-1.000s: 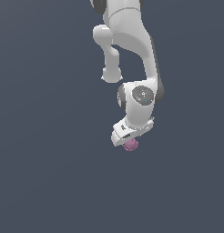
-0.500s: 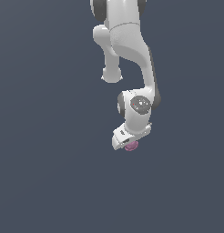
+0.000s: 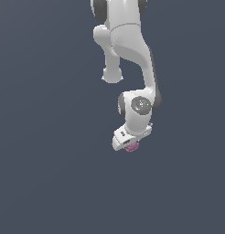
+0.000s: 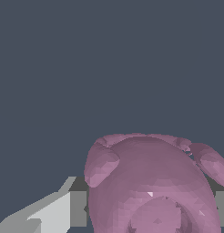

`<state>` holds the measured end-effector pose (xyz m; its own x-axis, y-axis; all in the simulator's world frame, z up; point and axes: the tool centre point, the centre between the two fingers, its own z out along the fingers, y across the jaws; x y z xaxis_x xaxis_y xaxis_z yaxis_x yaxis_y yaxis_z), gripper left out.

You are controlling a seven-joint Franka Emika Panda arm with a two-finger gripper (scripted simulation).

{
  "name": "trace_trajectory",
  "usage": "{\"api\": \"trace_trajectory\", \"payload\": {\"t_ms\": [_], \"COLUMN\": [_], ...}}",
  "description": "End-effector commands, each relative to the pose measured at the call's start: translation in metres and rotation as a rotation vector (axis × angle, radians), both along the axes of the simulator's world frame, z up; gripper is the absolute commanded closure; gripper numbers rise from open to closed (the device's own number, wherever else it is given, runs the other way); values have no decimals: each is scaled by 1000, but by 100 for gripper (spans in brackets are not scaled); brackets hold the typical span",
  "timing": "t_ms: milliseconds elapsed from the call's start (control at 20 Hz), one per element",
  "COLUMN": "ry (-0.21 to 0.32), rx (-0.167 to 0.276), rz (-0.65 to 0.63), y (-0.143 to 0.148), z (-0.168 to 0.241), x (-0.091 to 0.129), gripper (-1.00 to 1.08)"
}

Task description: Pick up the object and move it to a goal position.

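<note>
The object (image 3: 131, 146) is a small mauve-pink lumpy thing peeking out just under my white gripper (image 3: 129, 145) in the exterior view, near the middle of the picture. In the wrist view the object (image 4: 150, 182) fills the space between my grey fingers (image 4: 63, 211), one at each side of it, and both touch it. The gripper is shut on the object. The white arm (image 3: 128, 50) rises behind it to the top of the exterior view.
A plain dark grey-blue surface (image 3: 45, 160) lies all around, with no other objects or edges in view.
The arm and gripper have shifted slightly lower, while the pink object has stayed in about the same place. The gripper has closed on the object.
</note>
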<state>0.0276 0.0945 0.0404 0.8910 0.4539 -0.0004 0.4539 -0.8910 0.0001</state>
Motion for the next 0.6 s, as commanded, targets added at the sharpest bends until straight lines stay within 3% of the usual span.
{"api": "trace_trajectory", "payload": {"t_ms": [0, 550], "ry": [0, 0], "rx": [0, 0], "rz": [0, 0], "y": [0, -20], "z": [0, 16], "x": [0, -10], "gripper": [108, 108]}}
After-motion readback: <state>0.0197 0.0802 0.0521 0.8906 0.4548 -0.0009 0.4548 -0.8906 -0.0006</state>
